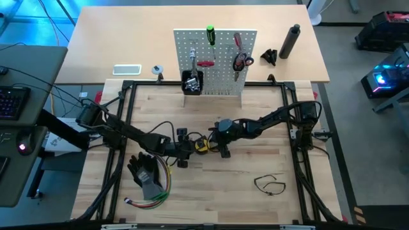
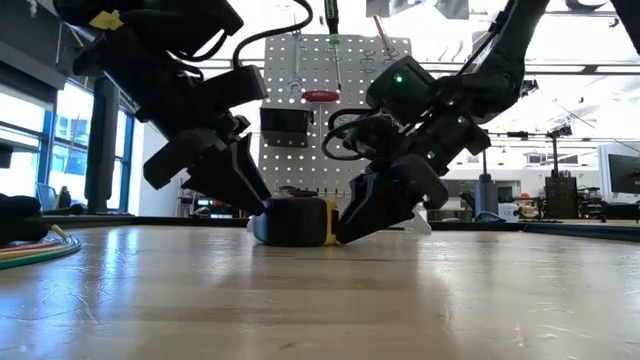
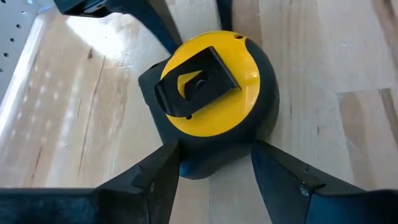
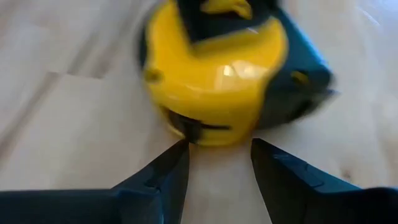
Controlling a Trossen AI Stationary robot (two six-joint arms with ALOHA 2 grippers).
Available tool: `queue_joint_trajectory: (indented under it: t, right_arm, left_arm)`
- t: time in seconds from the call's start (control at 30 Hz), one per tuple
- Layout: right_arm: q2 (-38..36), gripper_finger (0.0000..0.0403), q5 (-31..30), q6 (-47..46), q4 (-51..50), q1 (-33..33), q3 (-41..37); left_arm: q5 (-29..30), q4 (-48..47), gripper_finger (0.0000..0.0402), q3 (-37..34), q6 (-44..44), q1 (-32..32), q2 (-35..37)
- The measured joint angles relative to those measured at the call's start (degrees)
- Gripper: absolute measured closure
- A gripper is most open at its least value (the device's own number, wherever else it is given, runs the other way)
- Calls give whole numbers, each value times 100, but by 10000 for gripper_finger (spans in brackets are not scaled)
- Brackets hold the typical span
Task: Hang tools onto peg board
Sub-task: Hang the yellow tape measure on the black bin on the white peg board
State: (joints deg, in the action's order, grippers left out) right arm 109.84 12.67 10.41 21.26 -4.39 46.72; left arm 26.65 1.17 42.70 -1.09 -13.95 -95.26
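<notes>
1. The peg board (image 1: 216, 61) stands upright at the upper centre of the high view, at the far edge of the wooden table (image 1: 255, 204). It faces the arms, presumably so tools can be pushed straight onto its pegs.
2. Already hanging on it are a green-handled screwdriver (image 1: 210, 35) at its top middle, a red-handled tool (image 1: 205, 64) below that, and red-handled scissors (image 1: 241, 61) toward its right side.
3. The small black bin (image 1: 192, 82) sits at the board's lower left. Something metallic stands in it, but I cannot tell what.
4. The left gripper (image 3: 214, 165) reaches in from the left of the high view to the frame's centre. Its fingers are spread apart and straddle the near edge of the tape measure; they look close to its dark casing, but a firm hold is not evident.
5. The right gripper (image 4: 219, 158) comes from the right to the same spot. Its fingers are parted, with tips just short of the tape measure, and hold nothing.
6. The yellow tape measure (image 1: 201, 145) lies flat on the table between the two grippers, clip upward; the two arms probably flank it to steady it for a pickup.
7. A pair of black-framed glasses (image 1: 270, 184) lies alone at lower right, and black gloves (image 1: 146, 171) with coloured wires (image 1: 153, 199) lie at lower left.
</notes>
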Motion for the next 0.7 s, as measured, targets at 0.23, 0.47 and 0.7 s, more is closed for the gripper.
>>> queue_joint_trajectory:
  t: [0.23,0.47,0.7]
  right_arm:
    - [-101,233,237,-148,109,3,-5]
    - [-307,233,300,-274,102,-2,-9]
    - [-534,233,244,-292,123,2,-9]
  left_arm:
    - [-84,-108,213,4,-4,39,4]
    - [-185,-140,213,-2,-24,104,1]
    - [-361,-126,213,-11,-78,256,-1]
